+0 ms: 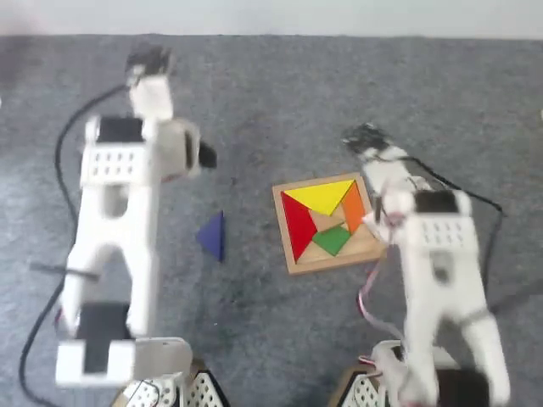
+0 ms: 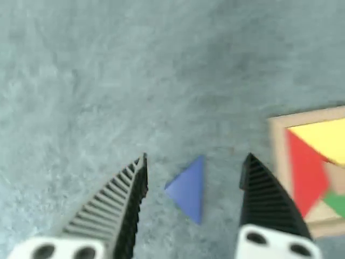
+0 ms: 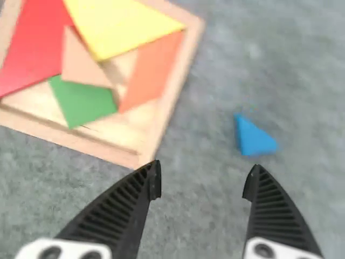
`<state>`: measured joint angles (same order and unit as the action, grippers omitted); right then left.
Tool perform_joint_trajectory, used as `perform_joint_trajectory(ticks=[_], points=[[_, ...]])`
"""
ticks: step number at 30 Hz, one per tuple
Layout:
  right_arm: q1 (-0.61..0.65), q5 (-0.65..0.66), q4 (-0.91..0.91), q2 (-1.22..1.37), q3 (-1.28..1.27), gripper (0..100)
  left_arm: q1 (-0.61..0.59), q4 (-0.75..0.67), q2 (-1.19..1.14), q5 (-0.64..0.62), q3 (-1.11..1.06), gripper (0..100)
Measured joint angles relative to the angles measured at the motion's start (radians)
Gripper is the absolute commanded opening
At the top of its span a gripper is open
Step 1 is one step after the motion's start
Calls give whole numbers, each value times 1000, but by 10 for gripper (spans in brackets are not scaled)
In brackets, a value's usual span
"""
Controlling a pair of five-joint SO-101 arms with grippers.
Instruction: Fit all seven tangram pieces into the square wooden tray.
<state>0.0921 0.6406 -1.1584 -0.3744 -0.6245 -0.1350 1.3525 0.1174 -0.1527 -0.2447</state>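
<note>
Far left, high view: my left arm (image 1: 119, 212) stands tall over the grey tabletop (image 1: 254, 93). My left end effector (image 2: 195, 159) is spread wide and holds nothing. Both fingers (image 2: 124, 205) hang above the surface.

Left of centre: the dark blue triangle (image 1: 212, 235) lies flat on the tabletop, near the tray but clear of its rim. From my left wrist it shows in the gap between the fingers, and neither finger touches it.

Centre right: the square wooden tray (image 1: 339, 260) sits slightly askew. Inside it:
- The red triangle (image 1: 297, 225) lies against the left wall.
- The yellow triangle (image 1: 322, 197) runs along the upper wall.
- The orange piece (image 1: 352, 203) is on the right side.
- The green piece (image 1: 331, 240) sits low in the middle.
- A pale piece (image 3: 81, 65) sits among them, touching the green one. It is probably a triangle, but its edges are too soft to be sure.

Bare wood shows along the tray's lower wall and in the lower right corner.

Right of frame: my right arm (image 1: 433, 254) leans in over the tray's right edge. My right end effector (image 3: 205, 167) is wide open and empty, over the tabletop, with one fingertip close by the tray's rim.

A light blue triangle (image 3: 253, 137) lies on the tabletop outside the tray. It is on the orange piece's side and apart from the rim.
</note>
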Motion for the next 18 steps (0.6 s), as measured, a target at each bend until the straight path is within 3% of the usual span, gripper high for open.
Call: perform_joint_trajectory(ticks=[5, 9, 13, 18], points=[[97, 52, 25, 198, 74, 270, -46, -288, 238, -3, -430, 288], [167, 31, 84, 218, 84, 270, 11, -514, 342, 3, -664, 288], [201, -74, 158, 222, 87, 270, 41, -565, 373, 44, -724, 288], [359, -172, 183, 227, 89, 270, 46, -568, 376, 71, -730, 288]])
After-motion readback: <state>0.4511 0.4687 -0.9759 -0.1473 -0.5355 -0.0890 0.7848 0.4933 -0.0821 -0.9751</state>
